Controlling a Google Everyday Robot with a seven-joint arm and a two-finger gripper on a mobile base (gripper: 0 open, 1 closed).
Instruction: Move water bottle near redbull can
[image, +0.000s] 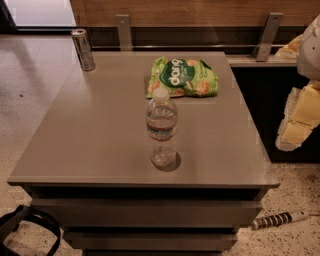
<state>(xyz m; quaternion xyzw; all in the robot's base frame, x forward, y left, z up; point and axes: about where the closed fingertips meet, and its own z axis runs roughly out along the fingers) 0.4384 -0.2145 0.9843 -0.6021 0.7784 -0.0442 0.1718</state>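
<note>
Where the gripper (299, 117) hangs, well right of the water bottle (161, 131), it is fully open. Behind the bottle, green bag (182, 77) reads "dang".

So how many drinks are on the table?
2. The bottle stands upright near the table's front middle; the can stands at the far left corner. None seems hidden. The gripper hangs beyond the table's right edge.

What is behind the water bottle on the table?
Behind the water bottle lies a green Dang snack bag; the bottle's cap hides a bit of its near edge. The redbull can stands farther back left. The gripper hangs right of the table.
</note>
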